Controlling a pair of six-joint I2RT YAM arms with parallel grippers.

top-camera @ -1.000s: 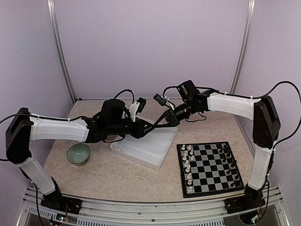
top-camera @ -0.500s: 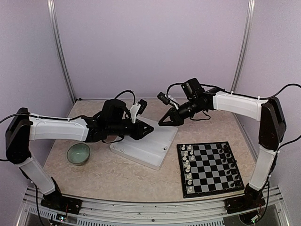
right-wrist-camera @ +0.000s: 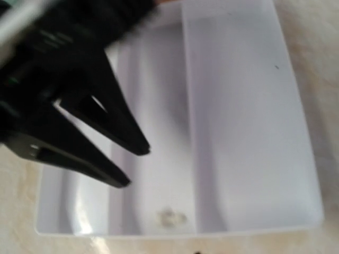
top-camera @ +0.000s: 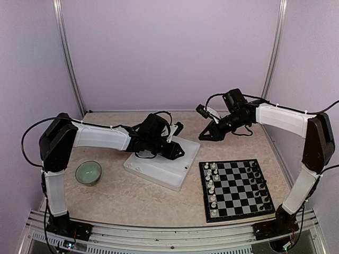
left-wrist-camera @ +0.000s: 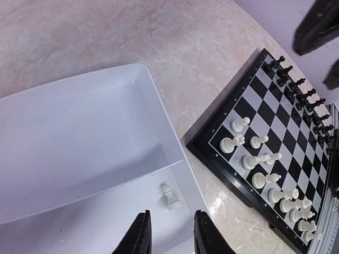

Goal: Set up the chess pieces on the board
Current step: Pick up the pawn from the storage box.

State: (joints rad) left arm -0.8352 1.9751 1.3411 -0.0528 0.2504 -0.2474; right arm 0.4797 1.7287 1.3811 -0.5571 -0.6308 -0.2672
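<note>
The board (top-camera: 237,189) lies at the front right, with white chess pieces (top-camera: 212,185) down its left side and black chess pieces (top-camera: 258,182) down its right. One white pawn (left-wrist-camera: 170,197) lies on its side in a corner compartment of the white tray (left-wrist-camera: 79,148). My left gripper (left-wrist-camera: 172,214) hovers open just short of that pawn, nothing between its fingers. From the top, my left gripper (top-camera: 177,152) is over the tray's right end. My right gripper (top-camera: 205,134) hangs beyond the tray's back right corner. Its own fingers are out of the right wrist view, which shows the left gripper (right-wrist-camera: 136,168) and a blurred pale piece (right-wrist-camera: 170,217).
A green bowl (top-camera: 88,172) sits at the left of the table. The white tray (top-camera: 159,169) lies slanted between the bowl and the board. The board's near corner (left-wrist-camera: 209,140) is close to the tray's wall. Cables hang from both arms.
My left arm has reached further right along the tray. My right gripper has pulled back and to the right, away from the tray.
</note>
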